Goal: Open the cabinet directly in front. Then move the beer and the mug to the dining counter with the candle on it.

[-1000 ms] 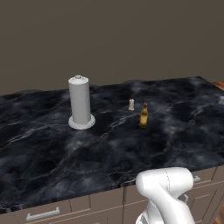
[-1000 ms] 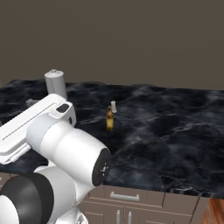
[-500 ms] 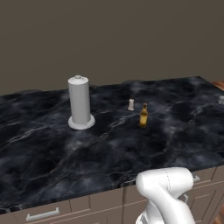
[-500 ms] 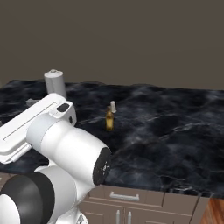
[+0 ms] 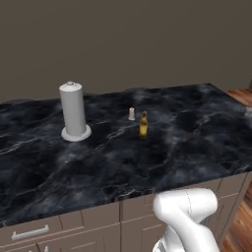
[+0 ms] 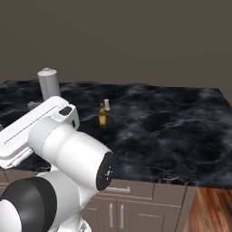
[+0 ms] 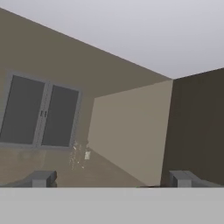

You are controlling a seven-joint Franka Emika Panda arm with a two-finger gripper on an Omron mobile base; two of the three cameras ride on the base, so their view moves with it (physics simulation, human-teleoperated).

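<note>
Three things stand on the dining counter (image 5: 197, 133): one beer (image 5: 143, 125), one candle (image 5: 131, 113) and one tall grey cylinder (image 5: 73, 110). The counter is a wide slab of glossy black marble threaded with pale veins, set over grey-taupe drawer and door fronts that carry slim silver handles (image 5: 30, 233). The beer is a slim amber-brown glass bottle with a long neck and a yellowish label, standing upright near the middle of the top; from the right base view it reads the same, a small golden-brown bottle (image 6: 103, 116). Just behind it, near but apart, is the candle (image 6: 106, 104), a short cream-white stub, lower than the bottle. Well to the bottle's left the matte grey cylinder (image 6: 49, 82) rises from a round flat base and has a small knob on top. Reddish wood flooring (image 6: 210, 210) shows at the counter's far end. The gripper (image 7: 111, 179) has its two dark finger tips spread wide at the frame's bottom corners with nothing between them, looking toward tan walls, a pale ceiling and a grey two-pane window (image 7: 38, 112).
</note>
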